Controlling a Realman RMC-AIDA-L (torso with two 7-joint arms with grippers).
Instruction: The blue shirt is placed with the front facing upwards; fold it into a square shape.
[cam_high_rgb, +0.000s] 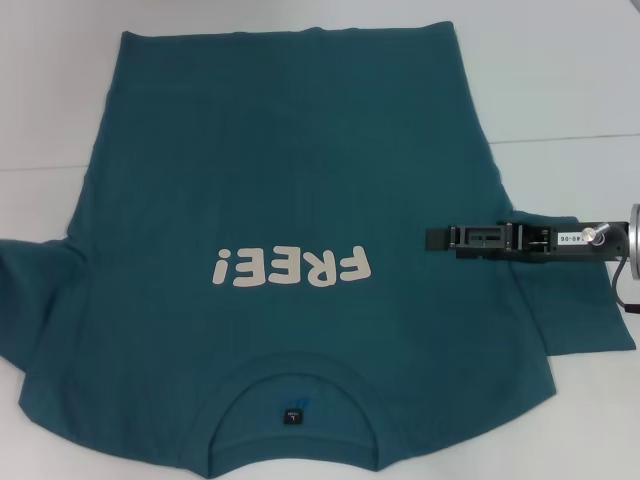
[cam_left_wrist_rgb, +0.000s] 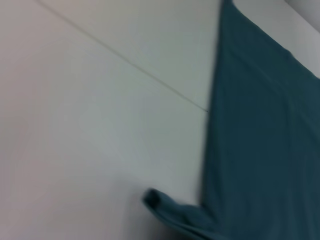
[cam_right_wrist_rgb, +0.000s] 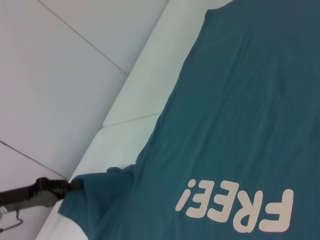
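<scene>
Right gripper (cam_high_rgb: 436, 238) reaches in from 3 o'clock, level with the lettering, tip over the shirt (cam_high_rgb: 290, 170) body just inside the right sleeve (cam_high_rgb: 585, 305); viewed side-on, so can't tell how far the fingers are apart, but no cloth is pinched. Left gripper (cam_right_wrist_rgb: 75, 185) only shows in the right wrist view, out at the far sleeve at 9 o'clock; its tip meets the bunched sleeve (cam_right_wrist_rgb: 97, 192) edge, looks like contact or a pinch, fingers nearly shut, most likely on the cloth. Shirt lies flat, front up, on the white table (cam_high_rgb: 580, 80): collar (cam_high_rgb: 292, 385) at 6 o'clock nearest the robot, hem at 12, "FREE!" (cam_high_rgb: 292, 267) reading upside down mid-chest. Left sleeve crumpled at 9 o'clock, right sleeve spread flat under the right arm. No fold made yet, so my read is we're at step one: taking the sides/sleeves to fold them inward. Next move calls for a firm pinch on each sleeve or shoulder edge, lift just enough to clear, carry toward the centreline without dragging the body, lay flat, then fold hem toward collar for the square
</scene>
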